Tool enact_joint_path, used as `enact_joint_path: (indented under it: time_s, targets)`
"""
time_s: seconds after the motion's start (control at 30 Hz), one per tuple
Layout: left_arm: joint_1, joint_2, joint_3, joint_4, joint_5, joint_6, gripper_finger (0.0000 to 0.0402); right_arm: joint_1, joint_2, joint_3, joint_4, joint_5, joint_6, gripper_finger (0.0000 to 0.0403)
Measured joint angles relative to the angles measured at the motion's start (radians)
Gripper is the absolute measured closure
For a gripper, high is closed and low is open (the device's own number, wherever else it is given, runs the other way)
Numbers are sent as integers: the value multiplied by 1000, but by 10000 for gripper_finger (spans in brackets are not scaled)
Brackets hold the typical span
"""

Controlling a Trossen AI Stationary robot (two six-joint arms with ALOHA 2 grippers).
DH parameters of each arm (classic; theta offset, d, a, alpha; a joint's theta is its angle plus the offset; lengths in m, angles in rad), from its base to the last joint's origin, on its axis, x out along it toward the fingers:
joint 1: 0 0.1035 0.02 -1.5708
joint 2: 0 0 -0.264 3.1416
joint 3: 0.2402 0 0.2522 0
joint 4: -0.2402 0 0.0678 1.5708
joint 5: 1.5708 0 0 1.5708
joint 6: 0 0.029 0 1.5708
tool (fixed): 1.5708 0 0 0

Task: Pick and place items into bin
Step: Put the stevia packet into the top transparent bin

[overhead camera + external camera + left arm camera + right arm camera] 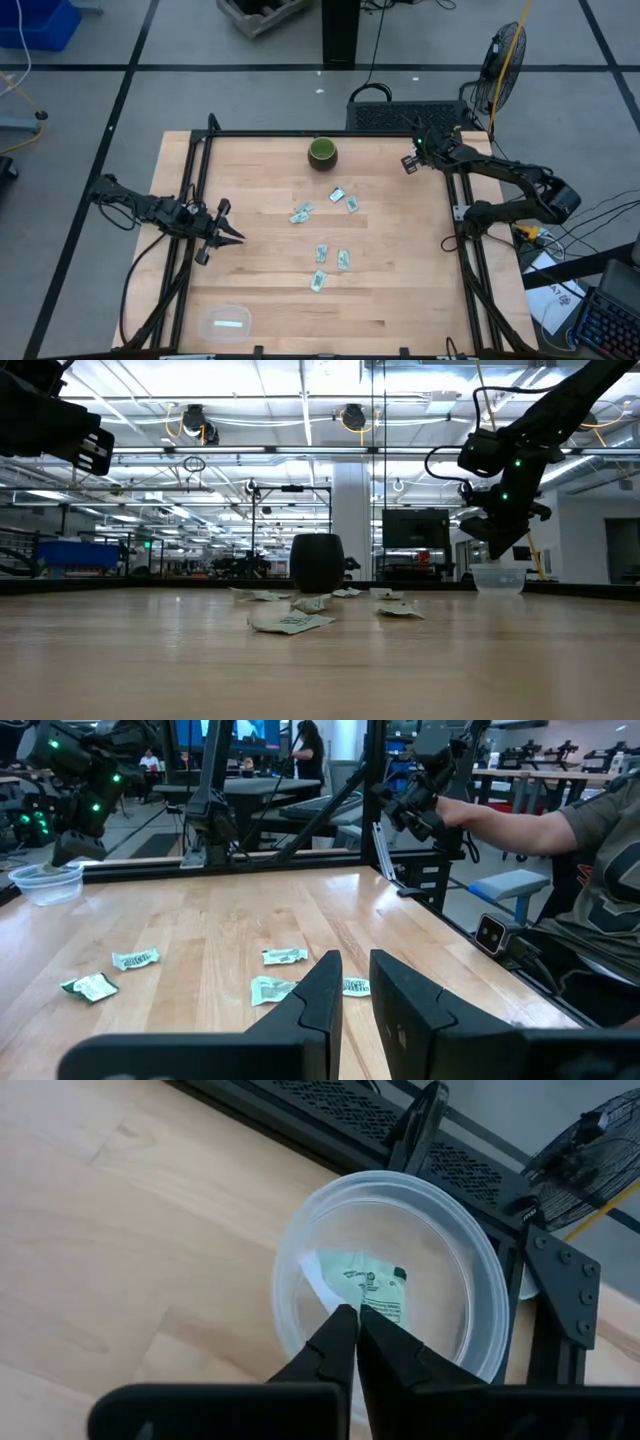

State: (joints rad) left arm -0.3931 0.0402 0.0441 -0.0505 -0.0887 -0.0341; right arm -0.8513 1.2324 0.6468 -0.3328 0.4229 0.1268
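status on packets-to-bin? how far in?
Early. Done or nearly: one packet is inside the clear bin, right at the tips of the right gripper, jaws together; I can't tell whether it is released. In hand: nothing else; the left gripper hovers empty at the table's left. Left: about seven loose packets mid-table, below the green bowl.

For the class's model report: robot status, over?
Left gripper open, idle near table's left edge. Right gripper shut above clear plastic bowl, one pale green-and-white packet inside. Loose packets mid-table. Nothing blocking.
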Motion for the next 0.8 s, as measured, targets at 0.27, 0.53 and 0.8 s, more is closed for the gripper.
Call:
enact_joint_path:
  time_s: [0.27,0.53,0.8]
  targets:
    - [0,0,0,0,0,0,339,2,0,0,3,25,7,349]
    - [0,0,0,0,0,0,339,43,-8,0,14,18,-22,310]
    - [0,0,0,0,0,0,339,205,-60,-1,108,-232,-31,308]
